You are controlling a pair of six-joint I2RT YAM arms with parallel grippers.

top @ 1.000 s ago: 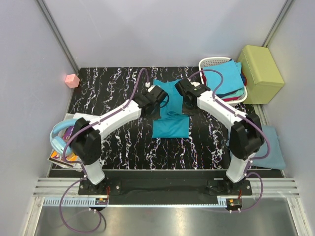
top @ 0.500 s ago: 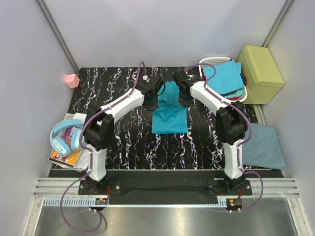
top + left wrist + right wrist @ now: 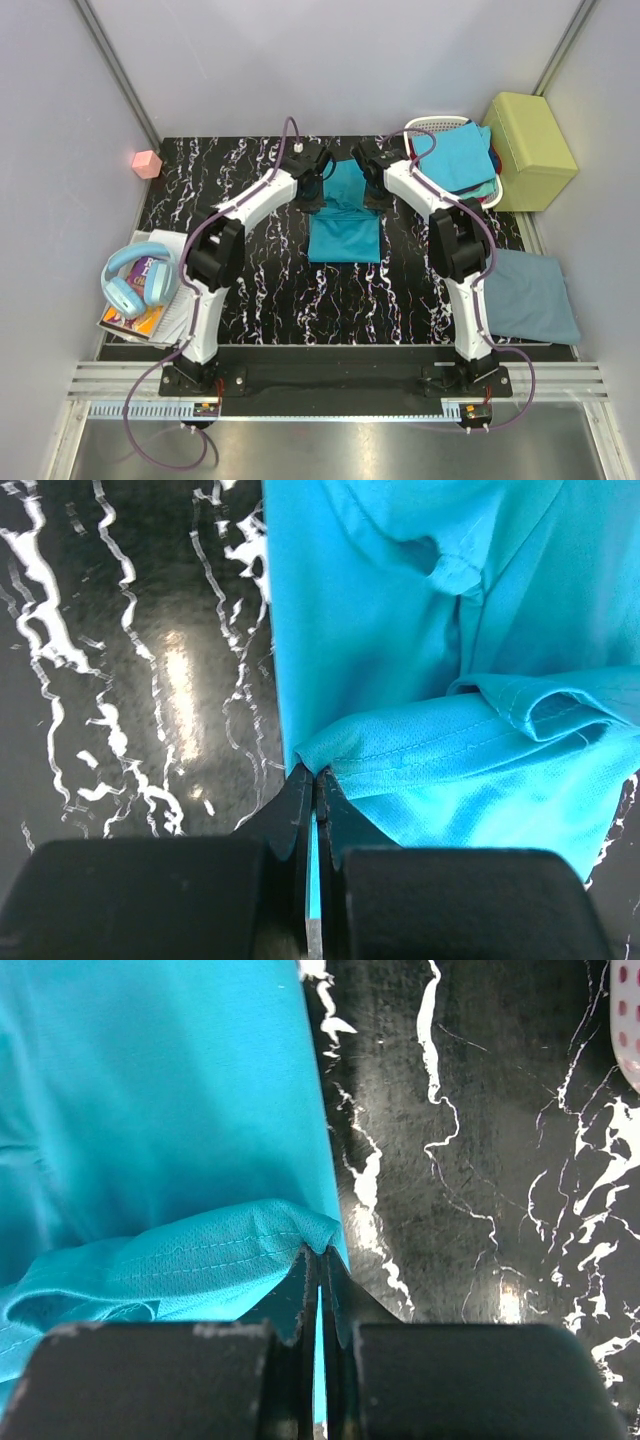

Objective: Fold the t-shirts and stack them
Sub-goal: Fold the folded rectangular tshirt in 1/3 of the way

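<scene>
A bright teal t-shirt lies partly folded on the black marbled table, at the middle back. My left gripper is shut on the left corner of its hem. My right gripper is shut on the right corner of the hem. Both hold the folded-over hem above the lower layer of the teal t-shirt, which also shows in the left wrist view and the right wrist view. A folded grey-blue t-shirt lies at the right edge.
A white slatted basket at the back right holds several shirts, a teal one on top. A yellow-green padded box stands beside it. Blue headphones rest on books at the left. A pink cube sits at the back left.
Both grippers have moved toward the back of the table with the hem corners, carrying the near part of the teal t-shirt over itself. The shirt's visible length has shortened.
</scene>
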